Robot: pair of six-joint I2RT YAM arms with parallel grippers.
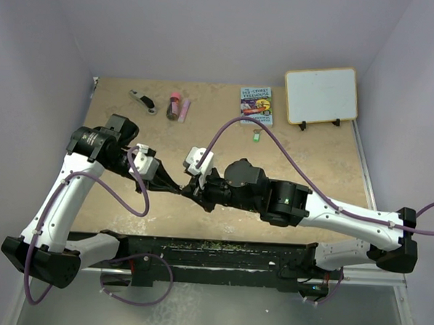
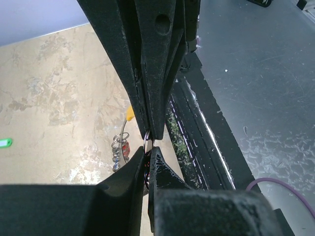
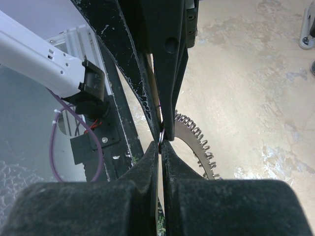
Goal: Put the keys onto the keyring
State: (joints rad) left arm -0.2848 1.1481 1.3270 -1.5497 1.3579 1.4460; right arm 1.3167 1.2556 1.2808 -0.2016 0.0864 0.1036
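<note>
My left gripper and right gripper meet tip to tip above the near middle of the table. Both are shut on a thin metal loop of the keyring, whose silver arc with wire coils curves away to the right. In the left wrist view my left gripper pinches that loop. The keyring's yellow stretch and a red key tag hang just to the left. My right gripper grips at the same spot. The green key lies alone on the table, also seen in the left wrist view. I cannot make out the blue key.
A black-and-silver tool and a pink-and-maroon tube lie at the back left. A booklet and a small whiteboard stand at the back right. A black rail runs along the near edge.
</note>
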